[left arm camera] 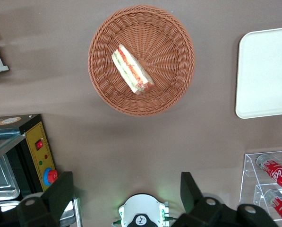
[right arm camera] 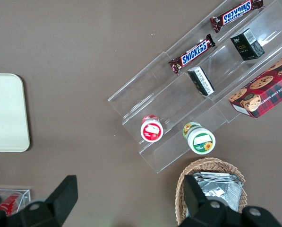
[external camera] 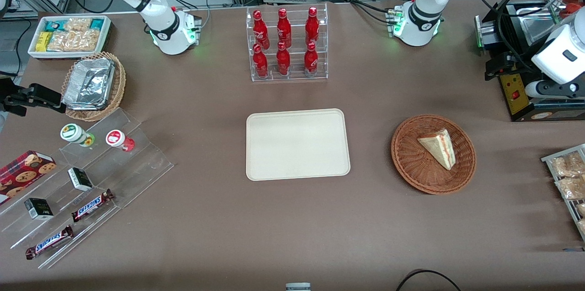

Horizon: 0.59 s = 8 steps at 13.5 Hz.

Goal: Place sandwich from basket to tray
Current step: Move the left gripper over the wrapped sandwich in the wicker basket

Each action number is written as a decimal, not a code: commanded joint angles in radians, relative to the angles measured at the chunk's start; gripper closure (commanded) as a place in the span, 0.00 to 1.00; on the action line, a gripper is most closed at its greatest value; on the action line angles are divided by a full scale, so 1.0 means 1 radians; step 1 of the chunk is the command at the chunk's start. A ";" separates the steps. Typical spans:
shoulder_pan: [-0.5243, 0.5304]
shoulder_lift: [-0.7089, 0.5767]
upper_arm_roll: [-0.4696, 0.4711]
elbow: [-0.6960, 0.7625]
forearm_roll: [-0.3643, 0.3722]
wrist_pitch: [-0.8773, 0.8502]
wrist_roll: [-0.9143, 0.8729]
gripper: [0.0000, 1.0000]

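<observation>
We are at the reach step: the sandwich (external camera: 438, 147) lies in the basket (external camera: 411, 167), nothing yet on the tray (external camera: 297, 119) beside it. Our pincer (left arm camera: 126, 198) hangs high above the table, fingers spread wide and empty. The sandwich sits toward twelve o'clock of it, so next we descend and straddle the wedge.

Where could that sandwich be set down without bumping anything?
The tray is bare all over. Bare tabletop lies between tray and basket, and between tray and bottle rack. The parked arm's end is crowded with an acrylic stand of snacks. The gripper hangs open above the table, farther from the front camera than the basket.
</observation>
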State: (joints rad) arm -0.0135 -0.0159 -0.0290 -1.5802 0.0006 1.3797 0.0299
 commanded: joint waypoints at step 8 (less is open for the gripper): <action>-0.003 0.031 -0.009 -0.076 0.019 0.132 0.001 0.00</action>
State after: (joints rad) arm -0.0153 0.0065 -0.0329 -1.6100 0.0064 1.4397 0.0299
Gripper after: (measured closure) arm 0.000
